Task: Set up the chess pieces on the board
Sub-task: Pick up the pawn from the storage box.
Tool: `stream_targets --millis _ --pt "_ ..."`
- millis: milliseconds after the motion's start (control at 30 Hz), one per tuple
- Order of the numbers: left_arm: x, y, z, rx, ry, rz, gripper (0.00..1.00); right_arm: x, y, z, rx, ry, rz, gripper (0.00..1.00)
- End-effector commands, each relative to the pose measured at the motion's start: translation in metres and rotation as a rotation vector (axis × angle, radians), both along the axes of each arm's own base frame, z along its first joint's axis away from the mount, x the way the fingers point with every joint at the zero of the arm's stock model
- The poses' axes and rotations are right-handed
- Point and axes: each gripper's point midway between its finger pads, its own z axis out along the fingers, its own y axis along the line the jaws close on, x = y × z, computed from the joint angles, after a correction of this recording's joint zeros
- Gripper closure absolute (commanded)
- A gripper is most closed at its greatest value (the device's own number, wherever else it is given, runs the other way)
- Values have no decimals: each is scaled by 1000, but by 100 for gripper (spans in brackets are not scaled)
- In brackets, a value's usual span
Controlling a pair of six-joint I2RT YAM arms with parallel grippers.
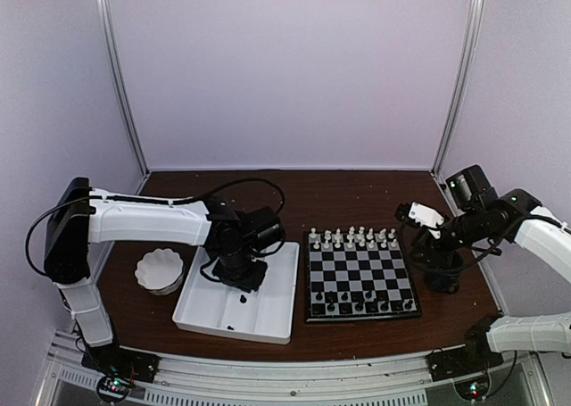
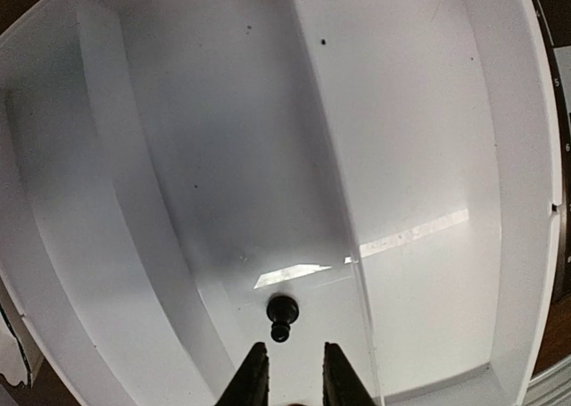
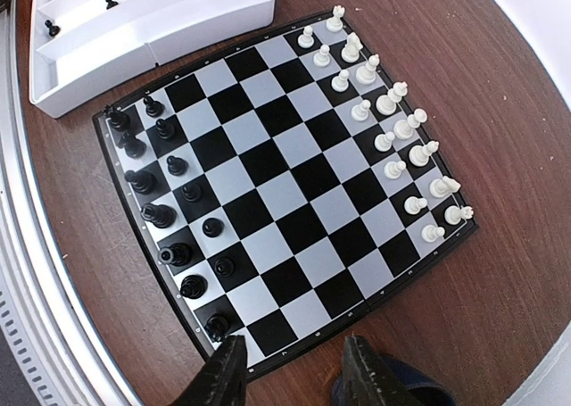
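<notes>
— At the far left of the table [image 1: 357, 185], what sits beside the tray?
— A white scalloped bowl [image 1: 161, 270] with a fluted rim. It is just apart from the white divided tray [image 1: 268, 321], which is smooth plastic with straight walls.
— And over the tray?
— The left pincer [image 2: 296, 377] points down into a compartment. Its dark tips are a narrow gap apart, and nothing is between them. A black chess piece [image 2: 282, 317], glossy and round-headed, rests just ahead of the tips. I cannot tell if it stands or lies. A thin raised divider [image 2: 357, 259] runs close on its right.
— Where is the board?
— Just right of the tray, with a strip of dark wood between them. The board [image 1: 361, 272] is shiny, with black and pale checks and a thin dark border. The white chessmen [image 1: 352, 238] line its far two rows. The black chessmen [image 1: 357, 301] stand on the near rows, which have gaps.
— And the right side?
— The right pincer [image 3: 294, 370] hangs just off the board's right edge. Its fingers are spread well apart, holding nothing.
</notes>
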Motion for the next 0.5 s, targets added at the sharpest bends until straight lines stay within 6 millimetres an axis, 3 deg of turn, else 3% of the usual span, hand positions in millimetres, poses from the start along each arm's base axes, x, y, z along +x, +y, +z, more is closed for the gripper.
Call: stream_targets --millis 0,467 --pt "0 4 -2 27 24 9 76 3 6 1 39 6 1 61" --pt "-1 14 -32 69 73 27 79 3 5 -4 32 20 3 61"
